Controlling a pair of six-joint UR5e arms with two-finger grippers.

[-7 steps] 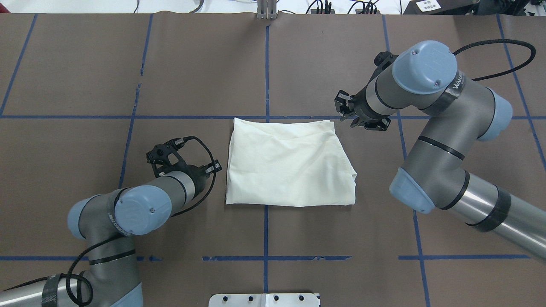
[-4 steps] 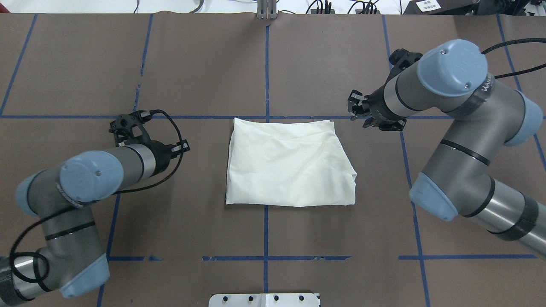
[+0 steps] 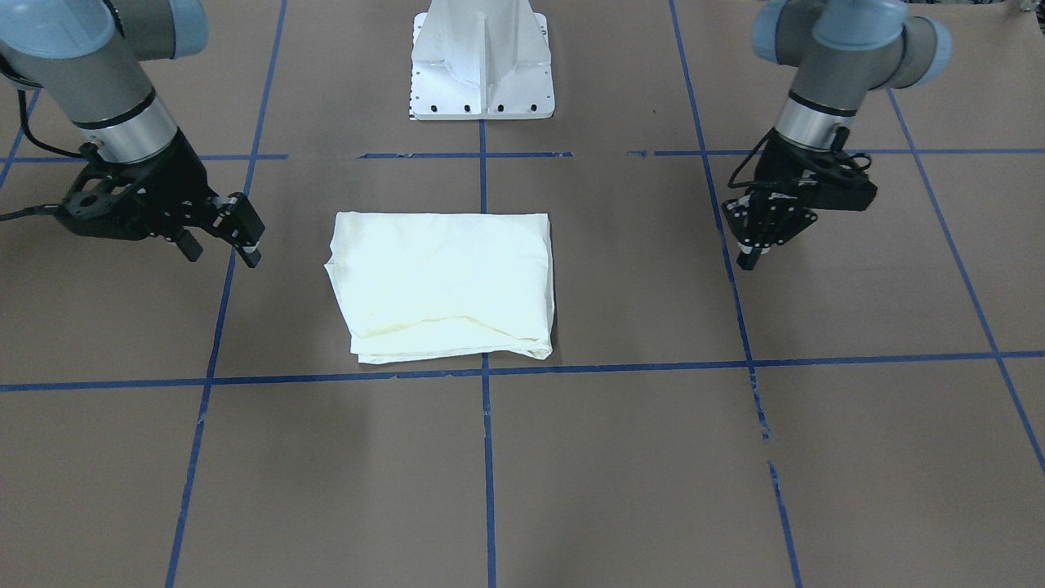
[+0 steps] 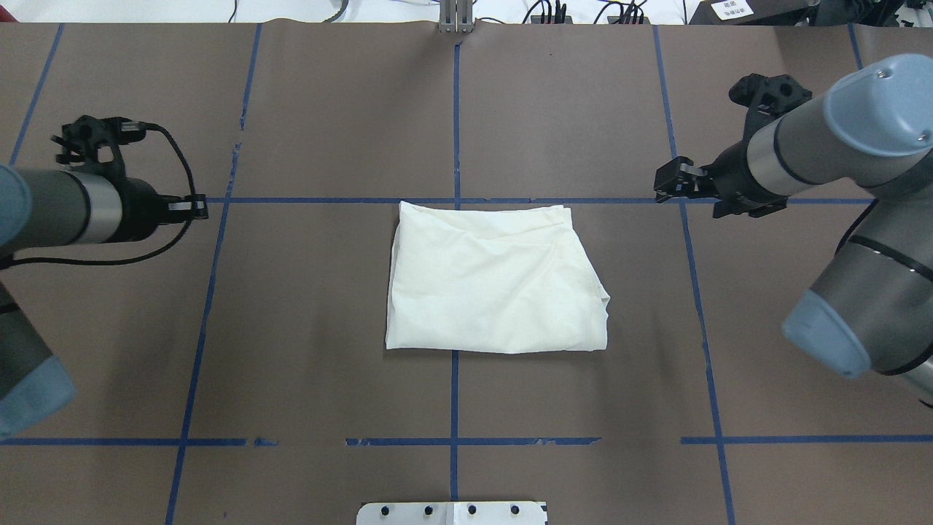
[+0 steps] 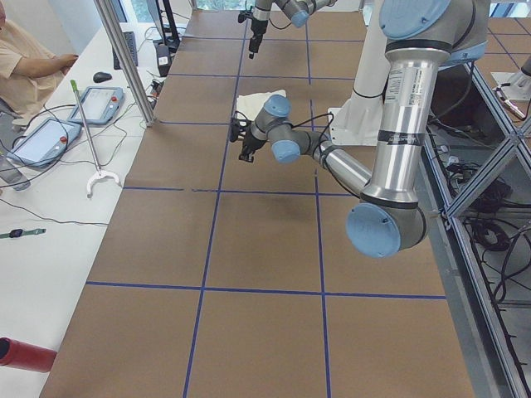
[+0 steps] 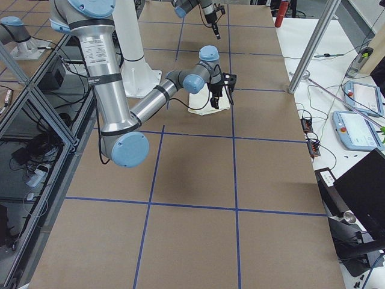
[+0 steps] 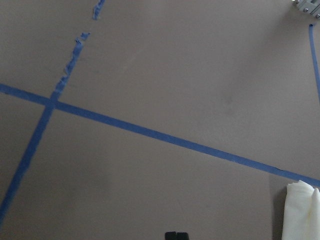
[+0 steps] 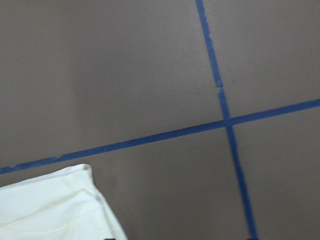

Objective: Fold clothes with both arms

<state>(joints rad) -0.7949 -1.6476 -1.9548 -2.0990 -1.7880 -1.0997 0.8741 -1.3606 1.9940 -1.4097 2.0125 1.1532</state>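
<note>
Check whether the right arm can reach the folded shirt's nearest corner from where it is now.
Probably yes. The right gripper hangs open off to the side of the shirt, apart from it, and only a stretch of table lies between them, so nothing blocks the way.

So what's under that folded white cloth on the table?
The folded shirt lies on the brown table; a blue tape line runs beneath it. Its inner layers and whatever else it covers are hidden.
</note>
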